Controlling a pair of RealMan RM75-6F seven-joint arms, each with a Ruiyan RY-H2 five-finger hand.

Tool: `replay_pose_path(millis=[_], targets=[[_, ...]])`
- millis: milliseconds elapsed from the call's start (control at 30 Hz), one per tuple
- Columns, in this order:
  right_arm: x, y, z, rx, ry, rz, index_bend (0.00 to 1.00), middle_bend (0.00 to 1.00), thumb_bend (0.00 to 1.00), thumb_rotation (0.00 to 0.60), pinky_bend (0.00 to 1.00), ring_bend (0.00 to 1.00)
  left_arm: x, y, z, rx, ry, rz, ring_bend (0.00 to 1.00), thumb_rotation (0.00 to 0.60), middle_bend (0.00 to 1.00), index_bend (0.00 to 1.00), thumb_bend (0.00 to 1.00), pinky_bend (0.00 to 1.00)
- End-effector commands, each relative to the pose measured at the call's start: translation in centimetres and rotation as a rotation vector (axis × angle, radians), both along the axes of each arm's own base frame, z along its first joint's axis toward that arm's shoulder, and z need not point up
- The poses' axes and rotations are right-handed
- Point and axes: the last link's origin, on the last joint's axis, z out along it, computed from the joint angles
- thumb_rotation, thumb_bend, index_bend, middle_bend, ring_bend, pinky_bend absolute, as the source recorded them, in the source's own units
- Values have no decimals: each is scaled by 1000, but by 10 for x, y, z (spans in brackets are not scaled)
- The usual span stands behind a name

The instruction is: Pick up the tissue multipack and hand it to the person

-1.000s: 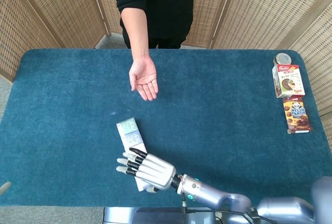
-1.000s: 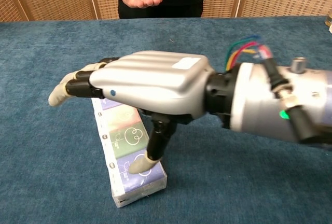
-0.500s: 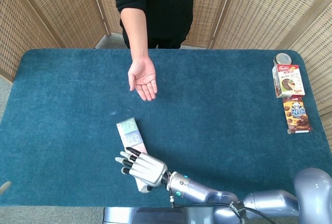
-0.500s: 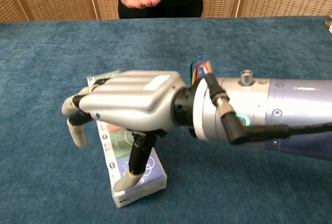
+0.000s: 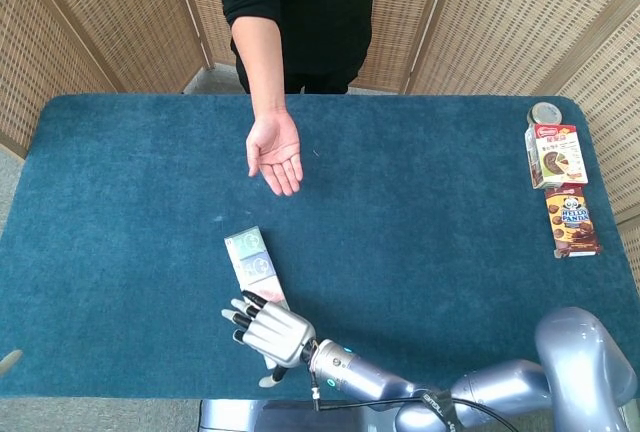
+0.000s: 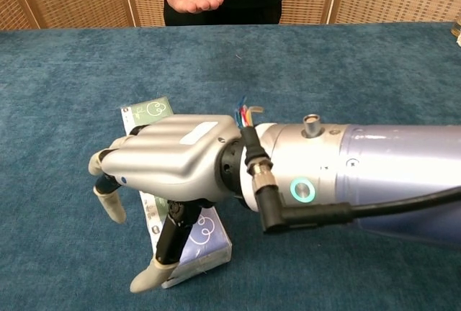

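Fingers of the right hand curl downward over the near end of the tissue multipack, spread apart, with the thumb reaching down past the pack's near left corner. Whether any fingertip actually presses the wrap cannot be told; the palm hides the pack's middle in the chest view, and in the head view the hand covers its near half, leaving only the far end exposed. The pack lies flat on the blue table, near the front edge, slightly left of centre, long axis running away from the robot.

Behind the hand, the silver forearm with a lit green ring fills the right of the chest view and is cut off at the frame edge. Of the left hand only a fingertip appears, at the left edge of the head view.

Across the table, the person's hand is held out palm up, well apart from the pack; the head is cut off.

At the far right edge lie a small can and two snack boxes in a row, one labelled "Hello Panda".
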Motion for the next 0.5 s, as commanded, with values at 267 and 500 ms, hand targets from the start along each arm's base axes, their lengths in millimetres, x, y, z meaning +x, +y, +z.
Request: replay_pose_path(millis=[267,500], targets=[[-12,-2,-11,-24,62,-13,381,0,0,336,0,0,0,0,-1,-4,4,0,0,600,0,0,143,87],[-23,-12,-6,-59,89,-33,483,0,0,334,0,0,0,2,-2,-10,8,1,0,600,0,0,143,87]])
